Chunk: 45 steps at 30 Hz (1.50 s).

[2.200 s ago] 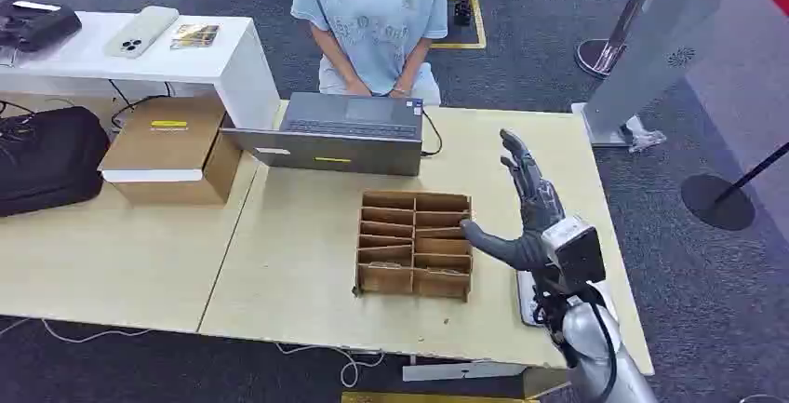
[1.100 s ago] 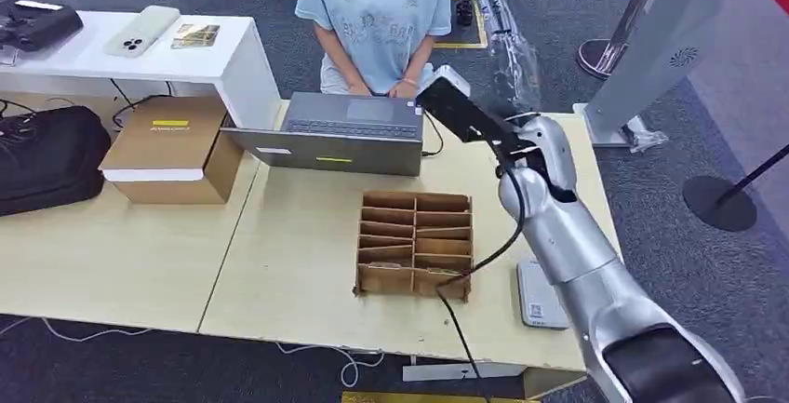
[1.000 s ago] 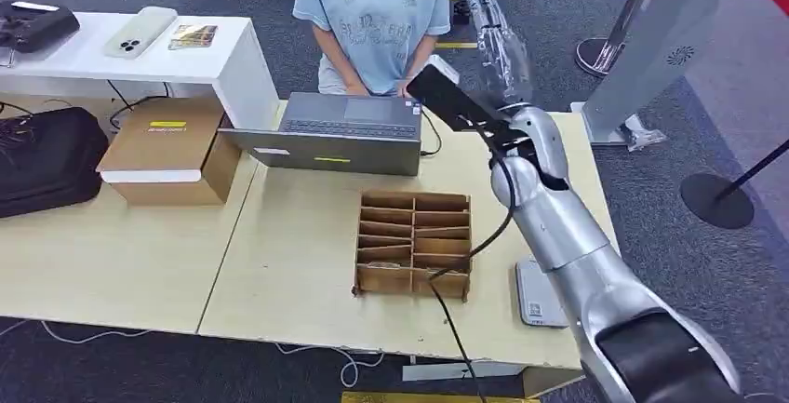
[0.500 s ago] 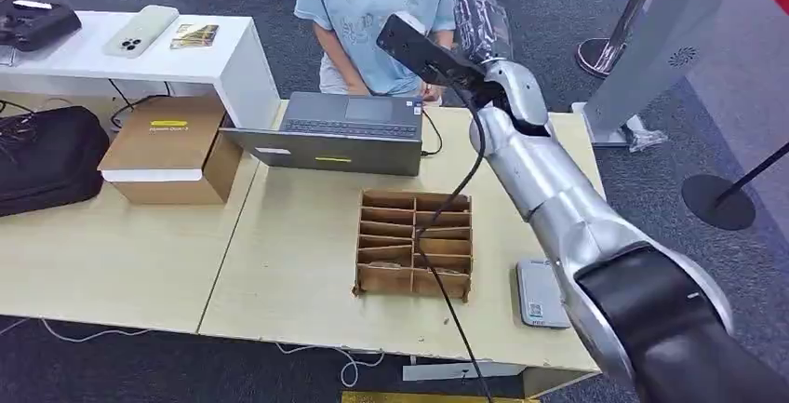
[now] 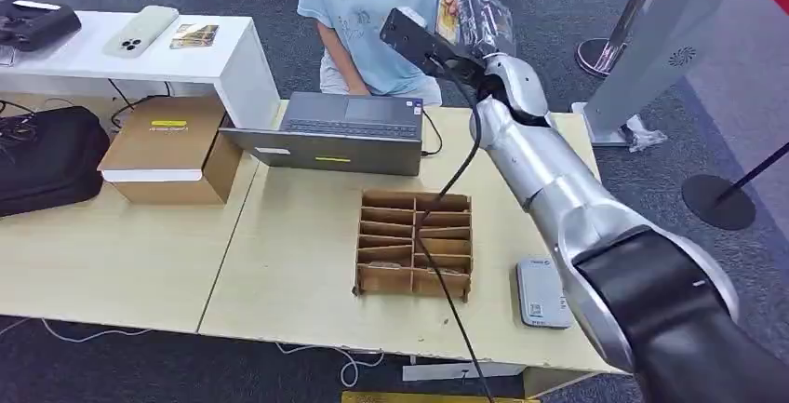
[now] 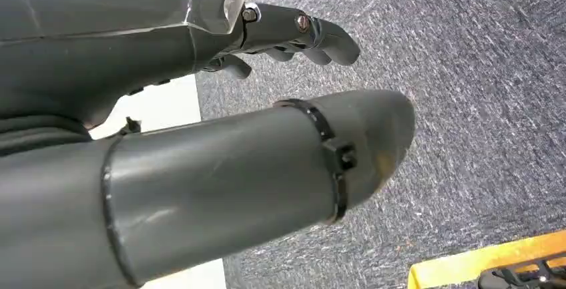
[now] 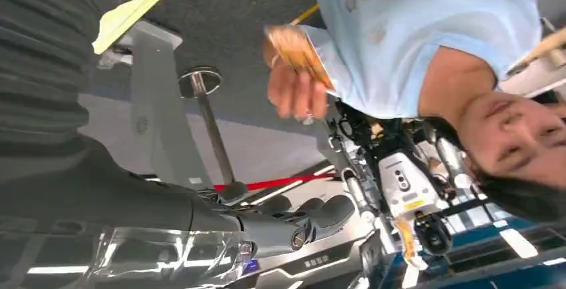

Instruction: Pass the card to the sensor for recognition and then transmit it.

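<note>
Head view: the right hand (image 5: 479, 12), fingers spread and empty, is raised beside the card (image 5: 447, 14) a person holds out.

Left wrist view: the left hand (image 6: 280, 32) hangs empty, fingers apart.

Right wrist view: the card (image 7: 297, 52) sits just beyond the fingers (image 7: 314, 212); best to close on its free edge.

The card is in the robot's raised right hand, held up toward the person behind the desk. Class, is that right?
Not quite. The card is in the person's hand, not the right hand, which is raised toward the person with nothing in it. The right wrist view shows this.
</note>
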Each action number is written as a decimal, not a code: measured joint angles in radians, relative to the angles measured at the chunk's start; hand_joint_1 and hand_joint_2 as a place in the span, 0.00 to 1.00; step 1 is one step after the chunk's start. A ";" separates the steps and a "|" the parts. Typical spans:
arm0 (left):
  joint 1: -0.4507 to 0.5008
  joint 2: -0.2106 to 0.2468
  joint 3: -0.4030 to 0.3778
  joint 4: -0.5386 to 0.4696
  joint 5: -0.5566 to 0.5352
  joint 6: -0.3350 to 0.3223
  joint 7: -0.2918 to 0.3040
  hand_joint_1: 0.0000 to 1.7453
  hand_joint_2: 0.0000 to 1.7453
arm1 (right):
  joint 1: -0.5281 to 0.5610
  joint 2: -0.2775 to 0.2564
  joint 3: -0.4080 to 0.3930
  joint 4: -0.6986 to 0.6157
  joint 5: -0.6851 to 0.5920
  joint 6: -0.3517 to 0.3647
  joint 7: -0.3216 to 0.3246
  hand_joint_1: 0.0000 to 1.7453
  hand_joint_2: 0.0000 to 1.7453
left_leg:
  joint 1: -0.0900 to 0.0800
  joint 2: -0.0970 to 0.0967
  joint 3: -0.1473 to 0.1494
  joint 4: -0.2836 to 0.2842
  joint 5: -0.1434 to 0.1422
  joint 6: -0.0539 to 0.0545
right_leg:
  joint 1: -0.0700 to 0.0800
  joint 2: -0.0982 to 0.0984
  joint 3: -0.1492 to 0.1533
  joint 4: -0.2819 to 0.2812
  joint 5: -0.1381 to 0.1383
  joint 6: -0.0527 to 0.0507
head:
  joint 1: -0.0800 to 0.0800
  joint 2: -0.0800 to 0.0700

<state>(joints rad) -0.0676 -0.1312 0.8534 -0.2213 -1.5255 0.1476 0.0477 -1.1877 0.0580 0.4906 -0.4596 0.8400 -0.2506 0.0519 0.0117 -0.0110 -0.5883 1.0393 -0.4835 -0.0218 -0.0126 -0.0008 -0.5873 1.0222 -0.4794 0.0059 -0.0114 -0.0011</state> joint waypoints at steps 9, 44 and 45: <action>0.000 0.000 0.000 0.000 -0.001 0.002 0.002 0.00 0.00 | -0.004 0.013 0.000 0.067 0.028 0.032 0.031 0.00 1.00 | 0.000 0.000 0.000 0.000 0.000 0.000 | 0.000 0.000 0.000 0.000 0.000 0.000 | 0.000 0.000; 0.001 0.001 0.000 0.000 0.003 0.005 0.006 0.00 0.00 | -0.001 0.011 -0.072 0.112 -0.009 -0.033 -0.060 1.00 1.00 | 0.000 0.000 0.000 0.000 0.000 0.000 | 0.000 0.000 0.000 0.000 0.000 0.000 | 0.000 0.000; 0.001 0.001 0.000 0.000 0.003 0.006 0.006 0.00 0.00 | -0.001 0.011 -0.076 0.112 -0.013 -0.039 -0.067 1.00 1.00 | 0.000 0.000 0.000 0.000 0.000 0.000 | 0.000 0.000 0.000 0.000 0.000 0.000 | 0.000 0.000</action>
<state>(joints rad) -0.0663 -0.1301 0.8534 -0.2213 -1.5228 0.1534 0.0534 -1.1884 0.0690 0.4143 -0.3475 0.8266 -0.2899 -0.0153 0.0117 -0.0109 -0.5881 1.0394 -0.4836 -0.0218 -0.0126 -0.0005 -0.5877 1.0221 -0.4795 0.0059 -0.0111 -0.0011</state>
